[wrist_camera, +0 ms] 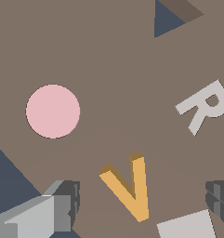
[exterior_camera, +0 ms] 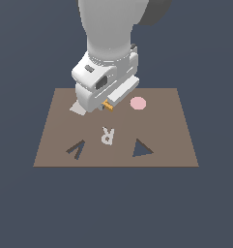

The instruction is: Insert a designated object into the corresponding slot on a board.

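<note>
I see the gripper (wrist_camera: 141, 204) spread wide, fingers either side of the orange V piece (wrist_camera: 129, 186), apparently not touching it. It lies flat on the board (exterior_camera: 171, 140), tip toward the grey tile (wrist_camera: 187, 225), arms opening toward the pink disc (wrist_camera: 53, 111) and the R (wrist_camera: 204, 107).

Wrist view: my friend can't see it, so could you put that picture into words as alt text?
An orange V-shaped piece lies flat on a brown board, between the two open fingers of the robot's pincer. Around it are a pink disc, a pale letter R, a light grey tile, and part of a dark triangular recess.
</note>
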Robot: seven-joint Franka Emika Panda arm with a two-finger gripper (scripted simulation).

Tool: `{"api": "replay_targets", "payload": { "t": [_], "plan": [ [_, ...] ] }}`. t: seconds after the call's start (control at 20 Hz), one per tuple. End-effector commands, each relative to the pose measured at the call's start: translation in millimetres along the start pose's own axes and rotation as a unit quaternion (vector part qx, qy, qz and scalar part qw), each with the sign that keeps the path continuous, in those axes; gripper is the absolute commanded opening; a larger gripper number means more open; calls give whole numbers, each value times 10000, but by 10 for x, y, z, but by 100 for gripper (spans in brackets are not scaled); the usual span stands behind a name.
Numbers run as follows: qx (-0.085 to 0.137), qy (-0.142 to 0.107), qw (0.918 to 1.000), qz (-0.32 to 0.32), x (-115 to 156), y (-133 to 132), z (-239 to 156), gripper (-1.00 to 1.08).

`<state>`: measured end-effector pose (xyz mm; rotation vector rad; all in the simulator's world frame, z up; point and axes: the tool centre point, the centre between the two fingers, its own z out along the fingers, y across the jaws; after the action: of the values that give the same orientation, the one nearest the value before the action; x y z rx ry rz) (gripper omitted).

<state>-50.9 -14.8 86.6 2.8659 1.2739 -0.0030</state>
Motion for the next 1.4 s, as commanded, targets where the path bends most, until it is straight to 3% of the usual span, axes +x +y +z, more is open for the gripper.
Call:
{"api": "replay_targets", "payload": {
  "t": [0.0,0.65,1.0,1.35],
  "plan": [
    [3,9,9992,-408,-48,-12,72,100],
    [15,25,9845,-1756,-216,-8,325,100],
    [17,26,9794,-2018,-249,1,375,100],
    [16,23,9803,-1976,-244,3,368,100]
  ]
}}
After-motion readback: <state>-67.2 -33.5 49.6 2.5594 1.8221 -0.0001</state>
